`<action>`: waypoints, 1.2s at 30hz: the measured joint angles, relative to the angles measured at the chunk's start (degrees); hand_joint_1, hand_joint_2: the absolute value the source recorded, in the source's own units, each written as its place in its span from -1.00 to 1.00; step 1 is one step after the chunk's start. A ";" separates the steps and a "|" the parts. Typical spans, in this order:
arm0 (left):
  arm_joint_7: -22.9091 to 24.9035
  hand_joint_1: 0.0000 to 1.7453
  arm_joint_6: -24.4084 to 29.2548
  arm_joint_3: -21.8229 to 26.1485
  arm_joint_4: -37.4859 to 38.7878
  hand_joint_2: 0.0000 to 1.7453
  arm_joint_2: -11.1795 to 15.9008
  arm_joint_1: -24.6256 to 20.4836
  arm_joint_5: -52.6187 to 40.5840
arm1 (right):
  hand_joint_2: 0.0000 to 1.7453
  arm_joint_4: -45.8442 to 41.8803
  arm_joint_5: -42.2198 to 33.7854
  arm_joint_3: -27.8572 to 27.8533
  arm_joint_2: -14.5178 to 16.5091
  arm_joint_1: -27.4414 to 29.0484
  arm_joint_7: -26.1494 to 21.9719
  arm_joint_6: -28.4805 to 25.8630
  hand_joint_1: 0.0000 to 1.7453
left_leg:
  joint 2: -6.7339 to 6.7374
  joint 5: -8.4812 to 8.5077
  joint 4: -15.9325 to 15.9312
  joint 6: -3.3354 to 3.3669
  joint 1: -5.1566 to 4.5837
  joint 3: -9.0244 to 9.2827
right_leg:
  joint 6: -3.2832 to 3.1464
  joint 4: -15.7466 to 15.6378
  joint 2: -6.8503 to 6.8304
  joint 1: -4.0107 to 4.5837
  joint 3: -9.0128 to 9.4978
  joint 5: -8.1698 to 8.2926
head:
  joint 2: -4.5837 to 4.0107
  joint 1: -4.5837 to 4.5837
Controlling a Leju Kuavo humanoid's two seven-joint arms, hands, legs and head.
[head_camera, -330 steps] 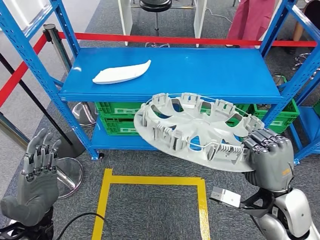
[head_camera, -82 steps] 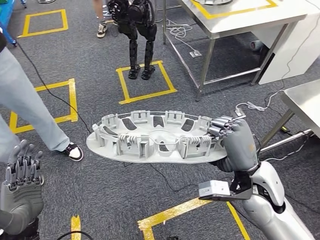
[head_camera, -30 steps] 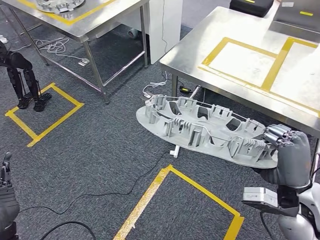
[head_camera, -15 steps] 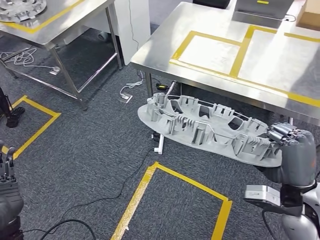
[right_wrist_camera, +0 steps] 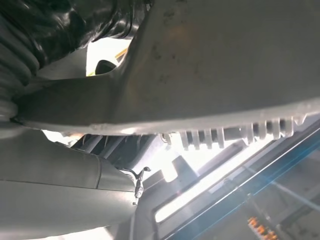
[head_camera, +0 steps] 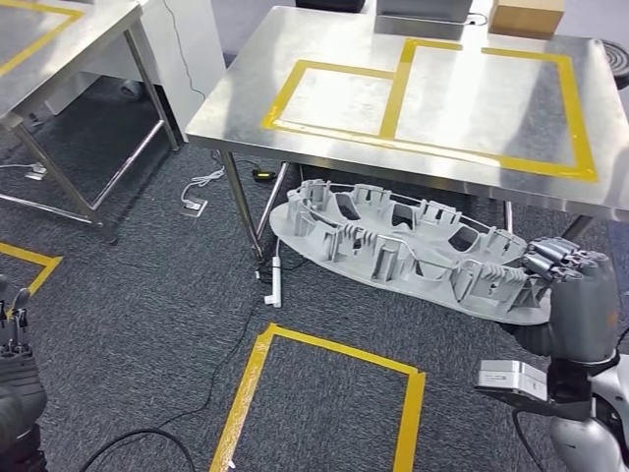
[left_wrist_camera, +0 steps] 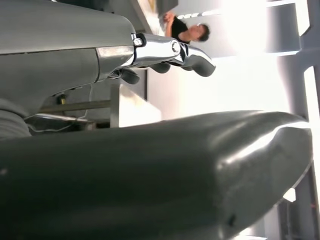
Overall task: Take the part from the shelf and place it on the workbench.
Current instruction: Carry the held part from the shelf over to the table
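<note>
- The part (head_camera: 404, 254) looks like matt grey moulded plastic, ribbed on top.
- The workbench (head_camera: 475, 98) is brushed metal with a dull sheen, marked with yellow tape.
- The floor (head_camera: 148, 324) is rough dark carpet.
- The right hand (head_camera: 575, 305) has a smooth, slightly glossy grey shell.

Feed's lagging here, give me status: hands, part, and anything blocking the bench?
Right hand gripping the grey wheel cover by its rim. Left hand low, holding nothing. Cover in the air, short of workbench. Taped squares bare; cardboard box at far edge.

Right hand (head_camera: 577, 305) grips with fingers curled; left hand (head_camera: 16, 383) hangs low, fingers upright.
</note>
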 joint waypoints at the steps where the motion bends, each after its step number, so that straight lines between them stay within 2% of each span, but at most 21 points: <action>1: -0.04 -1.00 0.03 -0.01 0.01 -1.00 0.08 -0.11 0.05 | 1.00 0.02 0.01 0.03 0.00 -0.08 0.03 0.03 1.00 | 0.63 0.17 -0.63 -0.06 0.00 0.17 | 0.42 -0.19 0.67 -0.12 -0.18 0.25 | 0.00 -0.08; 2: -0.04 -1.00 0.05 -0.04 0.02 -1.00 0.14 -0.22 0.13 | 1.00 0.03 0.01 0.05 0.01 -0.10 0.05 0.05 1.00 | 1.46 0.47 -1.33 -0.20 0.17 0.39 | 0.76 -0.20 0.55 -0.02 -0.50 0.21 | 0.00 -0.06; 4: -0.10 -1.00 0.08 -0.07 0.04 -1.00 0.16 -0.32 0.23 | 1.00 0.08 -0.06 0.11 0.00 -0.49 0.05 0.11 1.00 | 3.16 1.18 -2.77 -0.38 0.67 0.88 | 1.41 2.22 -1.97 0.31 -1.96 -1.64 | 0.00 0.48; 6: -0.14 -1.00 0.09 -0.07 0.10 -1.00 0.18 -0.27 0.30 | 1.00 0.15 -0.22 0.27 0.05 -0.87 0.05 0.16 1.00 | 4.78 1.38 -3.11 -0.39 0.75 1.00 | 2.04 8.79 -5.32 0.06 -4.99 -5.22 | 0.00 0.96; 8: -0.12 -1.00 0.08 -0.08 0.20 -1.00 0.20 -0.22 0.38 | 1.00 0.24 -0.37 0.48 0.11 -0.86 0.08 0.16 1.00 | 6.39 1.26 -3.01 -0.53 0.77 0.97 | 2.71 13.99 -6.46 -0.45 -7.24 -6.84 | 0.00 0.99; 9: -0.12 -1.00 0.09 -0.10 0.24 -1.00 0.21 -0.22 0.42 | 1.00 0.29 -0.40 0.57 0.12 -0.79 0.10 0.16 1.00 | 7.16 1.15 -2.93 -0.68 0.83 0.98 | 3.01 13.75 -6.75 -0.68 -6.98 -6.16 | 0.00 0.99; 11: -0.12 -1.00 0.09 -0.14 0.31 -1.00 0.21 -0.23 0.49 | 1.00 0.34 -0.48 0.64 0.11 -0.71 0.13 0.15 1.00 | 8.53 0.74 -2.50 -1.27 1.04 1.02 | 3.52 7.30 -8.03 -1.03 -3.34 -2.74 | 0.00 1.02; 13: -0.13 -1.00 0.09 -0.15 0.33 -1.00 0.25 -0.23 0.57 | 1.00 0.34 -0.56 0.66 0.12 -0.71 0.13 0.11 1.00 | 9.57 0.17 -1.80 -2.06 0.87 0.97 | 3.22 0.85 -9.86 -0.89 0.49 -0.78 | 0.00 1.00; 14: -0.14 -1.00 0.09 -0.16 0.34 -1.00 0.28 -0.23 0.61 | 1.00 0.35 -0.60 0.66 0.13 -0.68 0.12 0.10 1.00 | 9.99 -0.02 -1.53 -2.39 0.70 0.98 | 2.79 -0.45 -10.29 -0.77 1.25 -0.67 | 0.00 0.92; 16: -0.16 -1.00 0.08 -0.24 0.37 -1.00 0.34 -0.23 0.61 | 1.00 0.35 -0.62 0.66 0.13 -0.45 0.11 0.07 1.00 | 10.85 -0.17 -1.35 -2.88 0.58 1.12 | 1.68 -0.48 -9.41 -0.61 1.11 -0.78 | 0.00 0.76; 18: -0.17 -1.00 0.09 -0.33 0.39 -1.00 0.39 -0.25 0.61 | 1.00 0.34 -0.59 0.66 0.13 -0.27 0.11 0.03 1.00 | 9.89 -1.14 -0.51 -3.48 0.86 0.98 | 0.88 -0.50 -8.50 -0.73 1.01 -0.62 | 0.00 0.70; 20: -0.20 -1.00 0.09 -0.38 0.41 -1.00 0.48 -0.18 0.62 | 1.00 0.33 -0.45 0.68 0.13 -0.25 0.11 -0.01 1.00 | 7.09 -4.32 4.41 -3.94 1.13 -1.03 | 0.18 -0.61 -7.76 -0.89 1.02 -0.45 | 0.00 0.51; 22: -0.16 -1.00 0.08 -0.43 0.49 -1.00 0.52 -0.07 0.63 | 1.00 0.34 0.07 0.76 0.13 -0.27 0.14 -0.02 1.00 | 5.56 -7.88 12.36 -4.04 1.16 -4.63 | -0.17 -0.59 -6.99 -0.75 0.98 -0.42 | 0.00 0.39; 23: -0.13 -1.00 0.08 -0.46 0.55 -1.00 0.53 -0.04 0.66 | 1.00 0.36 0.43 0.82 0.13 -0.26 0.22 -0.02 1.00 | 5.42 -8.49 14.94 -3.99 1.15 -5.91 | -0.22 -0.58 -6.59 -0.65 0.98 -0.41 | 0.00 0.38; 24: -0.08 -1.00 0.08 -0.48 0.61 -1.00 0.56 -0.04 0.69 | 1.00 0.37 0.80 0.89 0.13 -0.26 0.33 -0.01 1.00 | 5.39 -7.90 15.43 -3.85 1.13 -6.27 | -0.24 -0.56 -6.20 -0.54 0.99 -0.40 | 0.00 0.38; 25: -0.04 -1.00 0.08 -0.50 0.66 -1.00 0.60 -0.04 0.73 | 1.00 0.39 1.08 0.96 0.13 -0.26 0.45 -0.01 1.00 | 5.36 -6.22 13.56 -3.60 1.12 -5.57 | -0.24 -0.53 -5.84 -0.44 1.03 -0.39 | 0.00 0.38; 27: 0.01 -1.00 0.08 -0.54 0.70 -1.00 0.68 -0.07 0.78 | 1.00 0.40 1.39 1.09 0.13 -0.27 0.60 -0.01 1.00 | 4.99 -1.98 5.92 -2.78 0.98 -2.28 | -0.19 -0.49 -5.27 -0.27 1.13 -0.37 | 0.00 0.41; 28: 0.04 -1.00 0.08 -0.57 0.70 -1.00 0.72 -0.09 0.78 | 1.00 0.41 1.42 1.13 0.13 -0.30 0.62 -0.01 1.00 | 4.75 -0.64 2.47 -2.42 0.90 -0.82 | -0.06 -0.42 -5.04 -0.15 1.08 -0.35 | 0.00 0.42; 30: 0.09 -1.00 0.07 -0.63 0.70 -1.00 0.78 -0.13 0.78 | 1.00 0.43 1.45 1.16 0.13 -0.32 0.65 -0.02 1.00 | 4.43 -0.06 -0.59 -2.41 0.79 0.29 | 0.16 -0.20 -4.82 -0.05 0.75 -0.35 | 0.00 0.47; 33: 0.12 -1.00 0.05 -0.66 0.72 -1.00 0.80 -0.11 0.80 | 1.00 0.49 1.50 1.21 0.13 -0.31 0.69 -0.03 1.00 | 4.43 0.06 -0.85 -3.02 0.64 0.11 | 0.20 -0.10 -4.88 -0.23 0.50 -0.37 | 0.00 0.55; 36: 0.12 -1.00 0.04 -0.67 0.74 -1.00 0.82 -0.13 0.82 | 1.00 0.51 1.51 1.31 0.13 -0.40 0.75 -0.02 1.00 | 4.41 0.16 -0.74 -2.68 0.45 -0.05 | 0.63 -0.34 -4.93 -0.40 0.53 -0.11 | 0.00 0.58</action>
